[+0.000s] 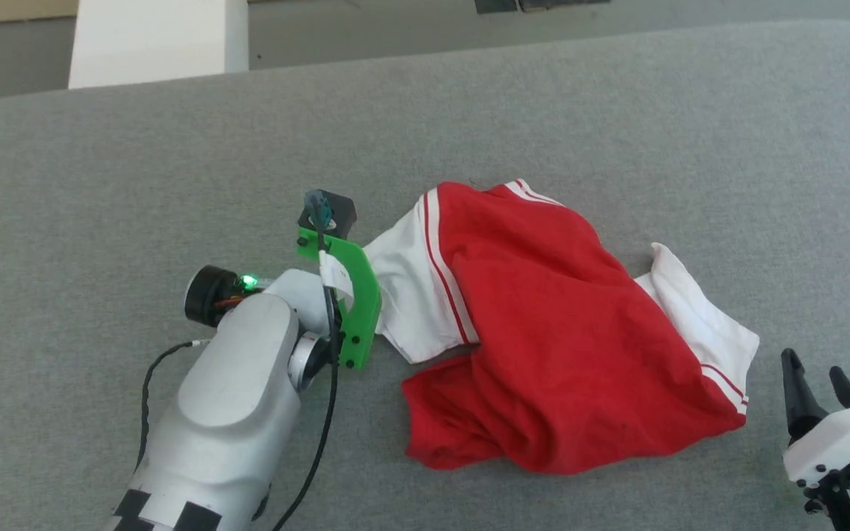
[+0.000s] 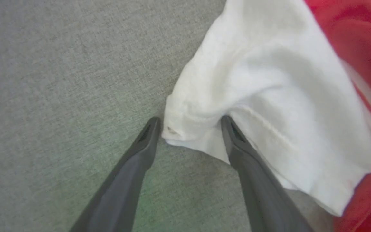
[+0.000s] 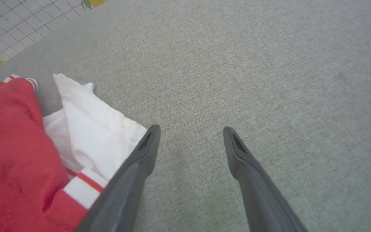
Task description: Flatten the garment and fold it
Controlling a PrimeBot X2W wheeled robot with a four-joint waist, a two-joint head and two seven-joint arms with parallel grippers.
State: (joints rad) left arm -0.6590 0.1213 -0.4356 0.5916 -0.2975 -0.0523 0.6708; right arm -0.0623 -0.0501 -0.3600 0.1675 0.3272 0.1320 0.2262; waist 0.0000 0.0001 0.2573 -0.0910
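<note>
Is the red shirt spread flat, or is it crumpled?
Crumpled: the shirt lies bunched on the grey surface, its red cloth wrinkled and heaped in folds.

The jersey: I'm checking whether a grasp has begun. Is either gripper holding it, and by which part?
Nothing is held. The left gripper stands open astride the white sleeve of the jersey; the right gripper is open over the table beside it.

garment (image 1: 543, 332): soft wrinkly cloth | table (image 1: 137, 169): rough grey woven cloth | fingers (image 2: 130, 174): smooth dull dark plastic | green bracket (image 1: 360, 295): smooth plastic
</note>
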